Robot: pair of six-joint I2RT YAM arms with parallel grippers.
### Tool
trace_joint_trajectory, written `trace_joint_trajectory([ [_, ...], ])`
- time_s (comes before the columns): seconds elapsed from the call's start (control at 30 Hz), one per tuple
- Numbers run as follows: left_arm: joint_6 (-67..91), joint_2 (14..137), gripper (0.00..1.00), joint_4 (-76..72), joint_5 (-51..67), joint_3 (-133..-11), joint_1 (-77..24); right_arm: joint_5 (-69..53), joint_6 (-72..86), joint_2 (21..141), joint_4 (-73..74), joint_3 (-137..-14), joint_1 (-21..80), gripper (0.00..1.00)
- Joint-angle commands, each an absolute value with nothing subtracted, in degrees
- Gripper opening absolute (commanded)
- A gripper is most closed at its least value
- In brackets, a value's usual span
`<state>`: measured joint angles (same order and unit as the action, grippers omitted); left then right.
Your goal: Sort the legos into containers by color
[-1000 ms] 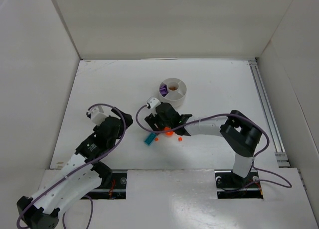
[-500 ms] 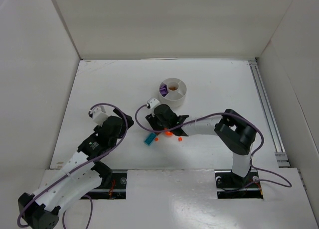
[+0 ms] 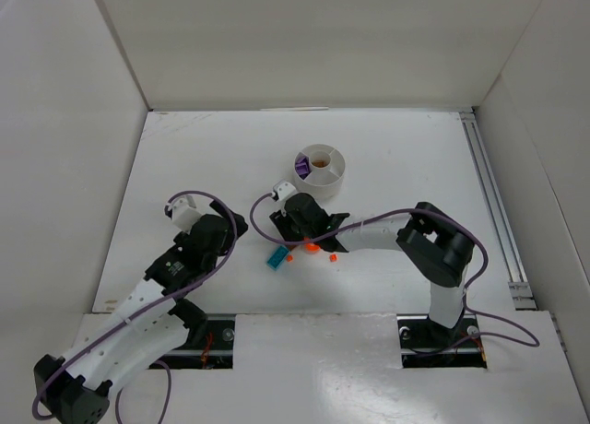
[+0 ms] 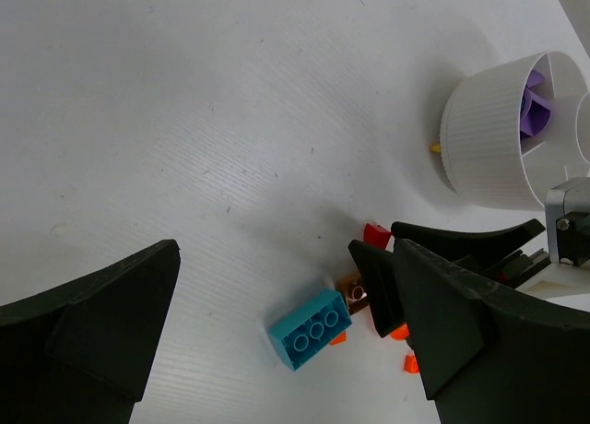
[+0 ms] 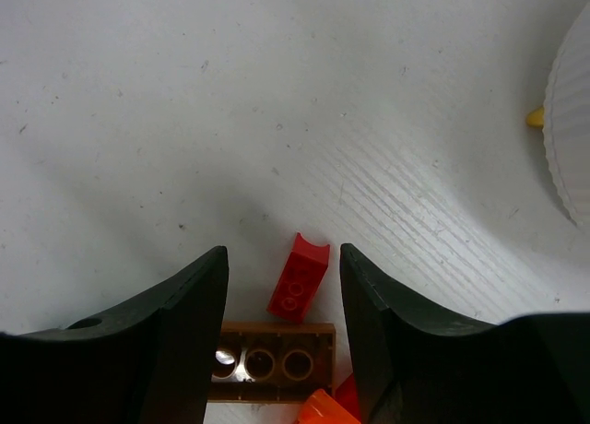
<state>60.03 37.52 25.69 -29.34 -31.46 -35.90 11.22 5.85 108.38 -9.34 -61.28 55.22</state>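
Overhead view; two close wrist views over the same legos (image 5: pixel 298 276)

Between the spread fingers of the right pincer (image 5: pixel 283 253) there is slack on either side of the red piece (image 5: pixel 298 278). A brown brick (image 5: pixel 277 361) and orange bits (image 5: pixel 323 410) crowd it on the wrist side. The white dish (image 3: pixel 320 166) blocks the far side; the far-left worktop (image 3: pixel 184 157) lies bare.

The white tabletop (image 3: pixel 184 166) carries a ribbed round white dish (image 3: pixel 321 169), a teal rectangular brick (image 3: pixel 276 256), a small red brick (image 5: pixel 299 277), a flat brown brick (image 5: pixel 277 361), orange bits (image 3: pixel 332 256), and perhaps a yellow speck (image 5: pixel 535 118).
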Motion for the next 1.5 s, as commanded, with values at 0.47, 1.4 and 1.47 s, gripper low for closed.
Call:
trace_joint_trajectory([
  [0.47,59.24,39.55,1.0,24.08,-29.62,-31.82,-35.86,11.69,5.81,110.04,-8.88,-61.96,55.72,0.27],
  [1.4,38.23,53.69,1.0,2.2,-10.72,-33.66,-31.64,-9.75,-35.33,93.07,-10.72,-67.15,36.84,0.11],
  [1.47,37.71,56.59,1.0,2.2,-10.2,-34.36,-31.12,-11.07,-35.33,93.6,-10.72,-67.15,35.52,0.13],
])
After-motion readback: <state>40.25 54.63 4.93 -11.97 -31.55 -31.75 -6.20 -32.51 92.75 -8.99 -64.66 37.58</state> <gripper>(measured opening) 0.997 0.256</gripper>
